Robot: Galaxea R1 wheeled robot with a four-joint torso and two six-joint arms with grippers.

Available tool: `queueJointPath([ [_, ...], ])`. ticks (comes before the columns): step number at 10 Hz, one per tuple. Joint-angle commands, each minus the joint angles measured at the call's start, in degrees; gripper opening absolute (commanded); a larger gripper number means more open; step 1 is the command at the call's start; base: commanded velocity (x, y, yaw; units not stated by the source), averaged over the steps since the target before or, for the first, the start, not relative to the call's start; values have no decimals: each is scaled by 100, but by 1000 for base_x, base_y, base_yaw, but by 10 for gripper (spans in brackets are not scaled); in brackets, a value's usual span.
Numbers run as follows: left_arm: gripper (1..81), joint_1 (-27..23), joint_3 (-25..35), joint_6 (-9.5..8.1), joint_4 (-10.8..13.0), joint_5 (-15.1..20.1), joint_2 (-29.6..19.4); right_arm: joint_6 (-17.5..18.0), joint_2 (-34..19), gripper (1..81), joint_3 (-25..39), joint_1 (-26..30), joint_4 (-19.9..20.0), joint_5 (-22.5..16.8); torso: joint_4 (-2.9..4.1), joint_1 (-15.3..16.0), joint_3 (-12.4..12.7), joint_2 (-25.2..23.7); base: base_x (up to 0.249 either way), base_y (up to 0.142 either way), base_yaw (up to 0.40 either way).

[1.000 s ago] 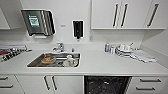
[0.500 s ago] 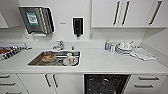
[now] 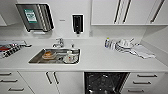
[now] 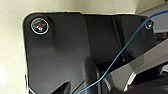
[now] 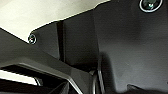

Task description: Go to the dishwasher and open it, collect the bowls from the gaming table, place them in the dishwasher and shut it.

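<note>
The robot is facing a white kitchen counter (image 3: 100, 60) head-on. The dishwasher (image 3: 105, 82) is sitting under the counter, to the right of the sink (image 3: 55, 56), and its dark inside is showing, racks and all (so it is standing open). Dishes are lying in the sink, an orange-brown one (image 3: 48, 54) beside a white one (image 3: 70, 58), with the tap (image 3: 59, 42) rising behind them. Further right on the counter, plates and bowls (image 3: 123, 44) are piling up by a cloth (image 3: 142, 52). A paper towel dispenser (image 3: 35, 17) and a soap dispenser (image 3: 77, 23) are hanging on the wall. Whether either gripper is spread or closed, I cannot tell.
</note>
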Motion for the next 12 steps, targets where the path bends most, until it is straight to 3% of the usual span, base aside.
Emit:
queueJointPath([
  [1, 811, -151, 28, 36, 33, 383, -39, 23, -1, 811, -21, 169, -49, -162, 0, -347, 0, 536, 0, 0, 0],
  [6, 811, -142, 28, 36, -2, 356, -39, 23, 26, 811, -30, 134, -67, -171, 0, -992, -2, 1534, 0, 0, 0],
  [7, 811, -142, 28, 36, 7, 356, -39, 23, 17, 811, -30, 125, -67, -162, 0, -1126, 512, 1744, 0, 0, 0],
  [8, 811, -142, 28, 36, 7, 356, -39, 23, 26, 811, -21, 125, -67, -162, 0, -1252, 563, 1939, 0, 0, 0],
  [9, 811, -142, 28, 36, -2, 356, -39, 23, 26, 811, -21, 125, -67, -153, -2, -1683, 1161, 2614, 0, 0, 0],
  [10, 811, -151, 28, 36, -2, 356, -39, 23, 26, 811, -30, 134, -75, -144, 0, -1423, 745, 2214, 0, 0, 0],
  [12, 811, -151, 28, 36, -2, 356, -39, 23, 26, 811, -30, 134, -76, -144, -2, -1668, 1119, 2588, 0, 0, 0],
])
